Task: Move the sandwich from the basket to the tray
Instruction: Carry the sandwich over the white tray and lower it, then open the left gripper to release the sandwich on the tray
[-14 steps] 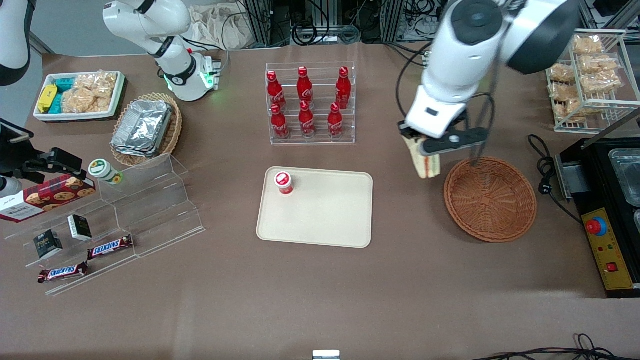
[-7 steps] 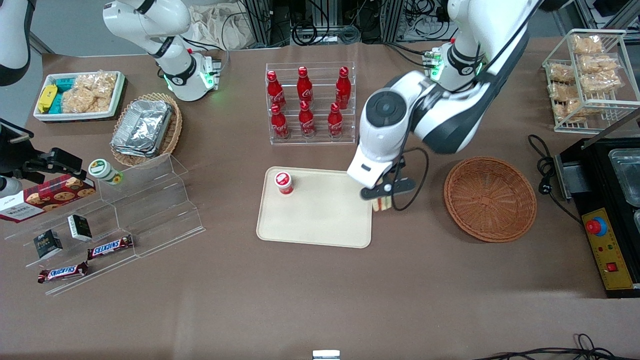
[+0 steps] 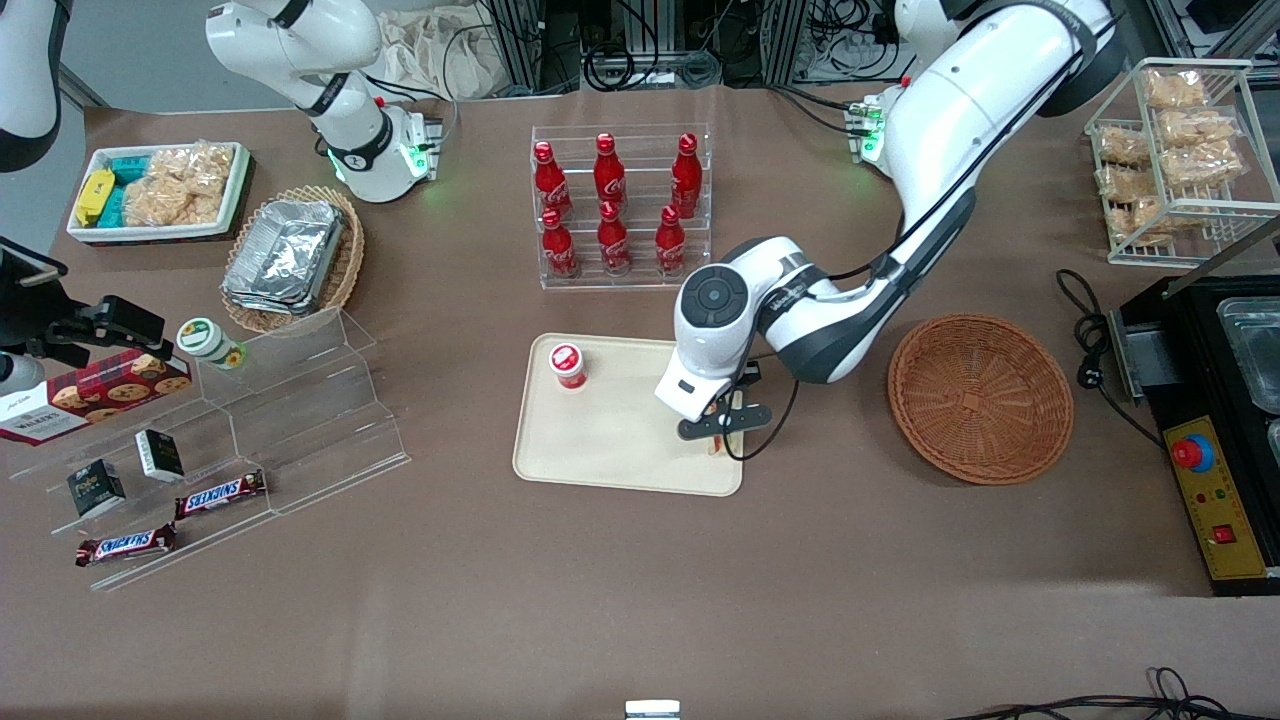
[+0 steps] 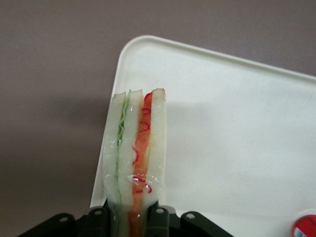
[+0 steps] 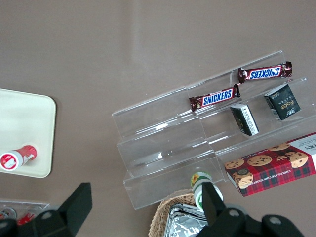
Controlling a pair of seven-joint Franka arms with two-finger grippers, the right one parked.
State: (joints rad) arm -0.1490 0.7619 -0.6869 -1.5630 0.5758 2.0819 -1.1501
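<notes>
My left gripper (image 3: pixel 722 432) is shut on the sandwich (image 3: pixel 716 444), low over the cream tray (image 3: pixel 620 430), at the tray corner toward the basket and nearer the front camera. In the left wrist view the sandwich (image 4: pixel 136 148) is a wrapped wedge of pale bread with green and red filling. It sticks out from the gripper (image 4: pixel 129 217) over the tray's (image 4: pixel 237 123) rim. The round reddish-brown basket (image 3: pixel 980 398) is empty, beside the tray toward the working arm's end. I cannot tell if the sandwich touches the tray.
A red-capped small bottle (image 3: pixel 568 365) stands on the tray, at the corner away from the gripper. A rack of red cola bottles (image 3: pixel 612 210) is farther from the camera than the tray. A clear stepped shelf (image 3: pixel 250 420) with snacks lies toward the parked arm's end.
The left gripper carried the sandwich from beside the basket across to the tray and came down low over the tray's corner. The basket stayed where it was.
</notes>
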